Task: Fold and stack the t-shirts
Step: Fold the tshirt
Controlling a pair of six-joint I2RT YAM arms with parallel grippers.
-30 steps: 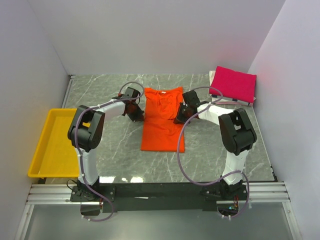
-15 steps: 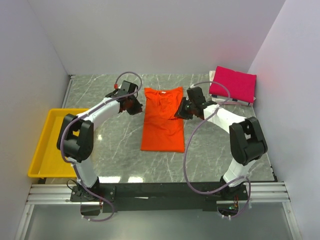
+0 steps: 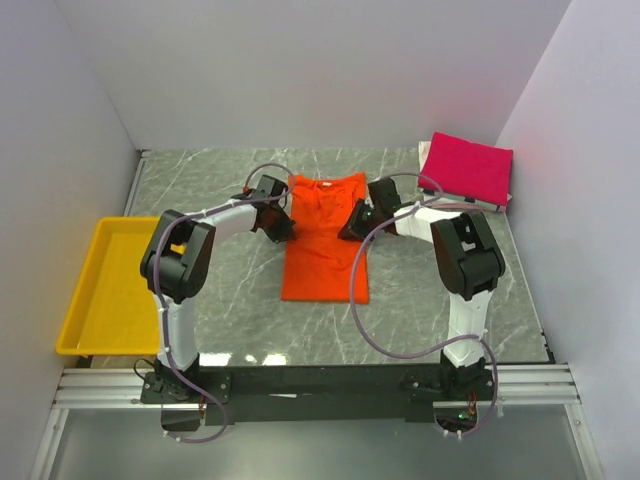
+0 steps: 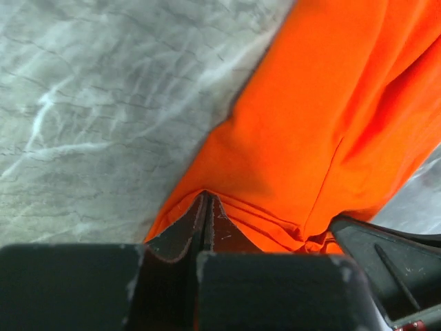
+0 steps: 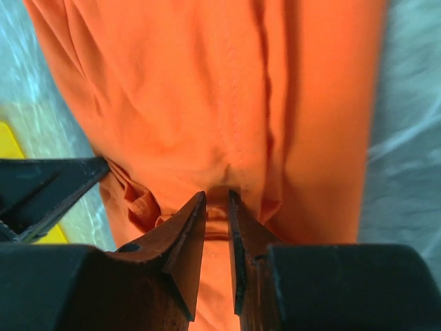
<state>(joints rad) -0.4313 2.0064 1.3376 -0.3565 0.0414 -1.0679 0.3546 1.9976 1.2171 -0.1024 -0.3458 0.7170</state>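
Top external: orange t-shirt (image 3: 322,265) folded into narrow strip, edges bunched.

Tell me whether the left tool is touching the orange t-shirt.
Touching. The left wrist view shows the left tool shut on the edge of the orange t-shirt, with cloth bunched up around its tips.

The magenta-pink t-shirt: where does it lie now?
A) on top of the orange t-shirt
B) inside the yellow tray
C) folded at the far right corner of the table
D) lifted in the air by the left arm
C: the magenta-pink t-shirt lies folded at the far right corner of the table, apart from the orange t-shirt in the middle and far from the yellow tray on the left.
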